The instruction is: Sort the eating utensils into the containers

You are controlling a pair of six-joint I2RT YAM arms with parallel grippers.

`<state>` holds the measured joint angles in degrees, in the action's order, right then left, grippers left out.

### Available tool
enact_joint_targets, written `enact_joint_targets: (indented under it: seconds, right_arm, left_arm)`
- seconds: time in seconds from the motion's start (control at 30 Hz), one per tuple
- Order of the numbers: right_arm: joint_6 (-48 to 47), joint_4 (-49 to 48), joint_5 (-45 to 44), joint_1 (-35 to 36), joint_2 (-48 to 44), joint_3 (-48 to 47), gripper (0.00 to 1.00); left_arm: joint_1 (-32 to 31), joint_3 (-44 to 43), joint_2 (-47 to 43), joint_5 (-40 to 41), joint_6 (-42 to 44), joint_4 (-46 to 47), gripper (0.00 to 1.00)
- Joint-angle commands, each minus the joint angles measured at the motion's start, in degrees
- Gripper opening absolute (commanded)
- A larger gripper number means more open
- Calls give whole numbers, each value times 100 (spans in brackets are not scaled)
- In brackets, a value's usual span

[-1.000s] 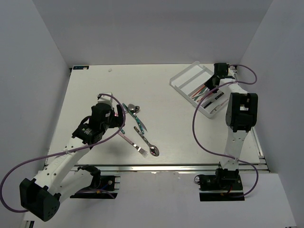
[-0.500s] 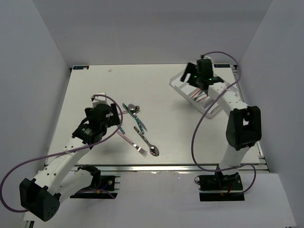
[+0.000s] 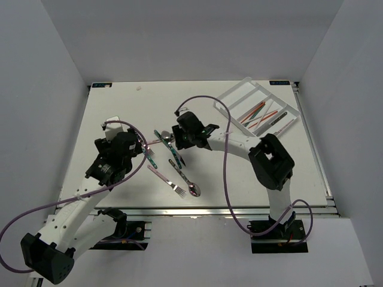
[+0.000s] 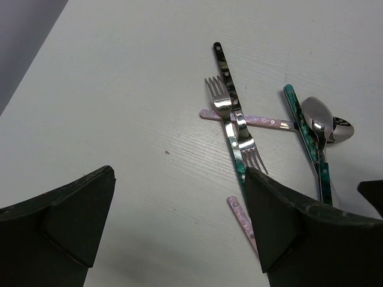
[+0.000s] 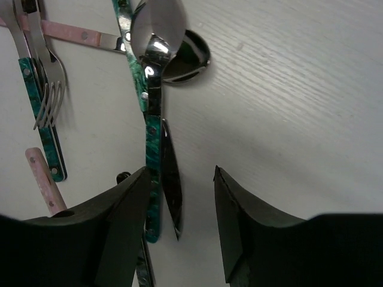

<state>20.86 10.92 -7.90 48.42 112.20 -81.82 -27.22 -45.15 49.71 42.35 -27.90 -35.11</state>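
Several eating utensils lie loose mid-table: a teal-handled spoon (image 5: 145, 72), a dark knife blade (image 5: 172, 188), a fork (image 4: 222, 106), a dark-handled piece (image 4: 224, 67) and pink-handled ones (image 4: 242, 216). My right gripper (image 5: 179, 179) hangs open low over them. The teal handle's end and the knife tip lie between its fingers (image 5: 122, 218), and nothing is held. My left gripper (image 4: 178, 179) is wide open and empty, just left of the pile (image 3: 166, 142). The clear divided container (image 3: 281, 125) at the far right holds several utensils.
A pink-handled fork (image 3: 168, 180) and a spoon (image 3: 190, 186) lie nearer the front edge. The two grippers are close together over the pile. White walls enclose the table on the left, back and right.
My right arm has swung from the tray at the far right across to the utensil pile in the middle. The left arm has drawn back a little to the left.
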Motion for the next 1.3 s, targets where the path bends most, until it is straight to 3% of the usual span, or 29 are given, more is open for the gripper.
enact_joint_targets:
  seconds: [0.0, 0.4, 0.77, 0.93, 1.03, 1.27]
  right_arm:
    - [-117, 243, -466, 272, 309, -615, 52]
    - [-188, 437, -335, 475, 1022, -1230, 44]
    - [-223, 622, -317, 563, 1453, -1574, 29]
    - [-214, 666, -352, 607, 1489, -1609, 27]
    - [-153, 719, -414, 607, 1471, -1635, 13]
    - [6, 552, -826, 607, 752, -1267, 12]
  left_arm:
    - [24, -161, 12, -104, 83, 40, 98]
    - [24, -161, 126, -429, 188, 92, 98]
    - [24, -144, 100, -552, 232, 136, 98]
    - [24, -144, 91, -596, 241, 136, 98]
    - [24, -144, 82, -605, 250, 145, 98]
    - [24, -144, 65, -640, 268, 154, 98]
